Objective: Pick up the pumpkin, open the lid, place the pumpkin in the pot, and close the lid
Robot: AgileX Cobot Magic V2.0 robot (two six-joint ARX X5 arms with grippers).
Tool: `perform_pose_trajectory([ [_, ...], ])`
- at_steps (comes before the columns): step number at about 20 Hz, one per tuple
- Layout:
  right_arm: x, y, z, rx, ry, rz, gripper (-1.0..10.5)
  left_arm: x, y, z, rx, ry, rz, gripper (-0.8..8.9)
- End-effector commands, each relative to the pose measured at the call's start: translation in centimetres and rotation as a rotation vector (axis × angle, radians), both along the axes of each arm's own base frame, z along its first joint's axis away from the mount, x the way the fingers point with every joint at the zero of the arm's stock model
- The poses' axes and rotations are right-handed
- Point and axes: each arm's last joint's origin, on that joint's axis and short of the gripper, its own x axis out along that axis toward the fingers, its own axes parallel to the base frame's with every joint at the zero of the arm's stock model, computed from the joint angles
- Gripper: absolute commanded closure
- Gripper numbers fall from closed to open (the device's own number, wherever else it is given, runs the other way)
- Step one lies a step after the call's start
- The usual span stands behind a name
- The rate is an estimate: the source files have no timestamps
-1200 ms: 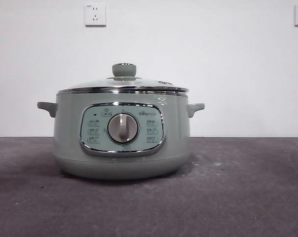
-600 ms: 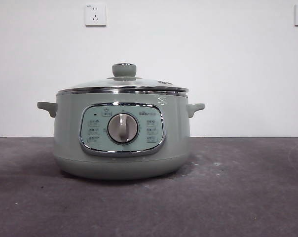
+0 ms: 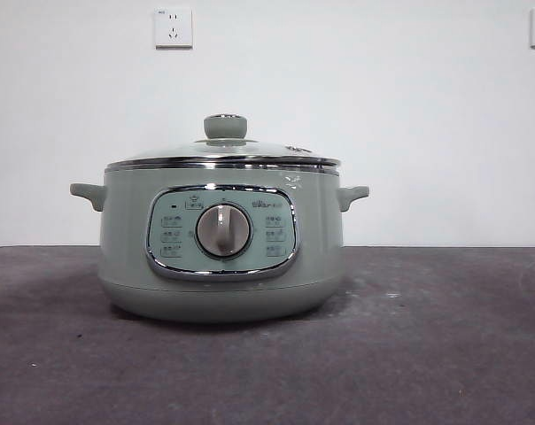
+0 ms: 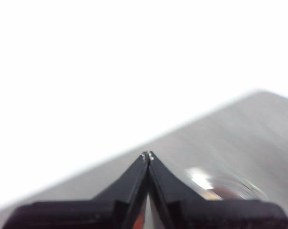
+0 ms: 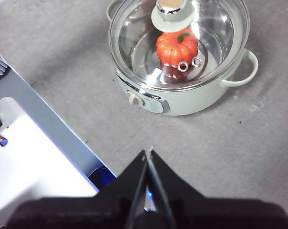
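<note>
From the front the pot (image 3: pixel 221 252) hides its contents; from above, the pumpkin (image 5: pixel 177 48) sits inside under the lid (image 5: pixel 177 40). Both the left gripper (image 4: pixel 148 155) and the right gripper (image 5: pixel 148 152) are clenched on nothing.

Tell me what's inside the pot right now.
Through the glass lid in the right wrist view, the pumpkin sits inside the pot. The lid's knob covers part of it. The front view shows nothing inside.
</note>
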Motion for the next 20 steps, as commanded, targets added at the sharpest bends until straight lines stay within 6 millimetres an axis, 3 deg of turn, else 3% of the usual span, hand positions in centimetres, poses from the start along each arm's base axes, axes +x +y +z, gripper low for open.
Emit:
perform_pose_trajectory([
  [1, -0.1, -0.1, 0.1, 0.006, 0.000, -0.008, 9.5, -1.1, 0.8, -1.2, 0.004, -0.068, 0.072, 8.17],
  [4, -0.1, -0.1, 0.1, 0.006, 0.000, -0.008, 9.5, -2.0, 1.5, -5.0, 0.002, -0.188, 0.154, 8.17],
  [7, -0.1, -0.1, 0.1, 0.006, 0.001, -0.008, 9.5, -1.5, 1.7, -11.0, -0.005, -0.220, 0.163, 8.17],
  [15, -0.1, -0.1, 0.1, 0.006, 0.000, -0.008, 9.5, -1.2, 1.6, -27.4, -0.076, -0.053, 0.159, 8.17],
  [20, -0.1, -0.1, 0.1, 0.006, 0.000, -0.008, 9.5, -1.3, 1.5, -34.0, -0.073, 0.020, 0.153, 8.17],
])
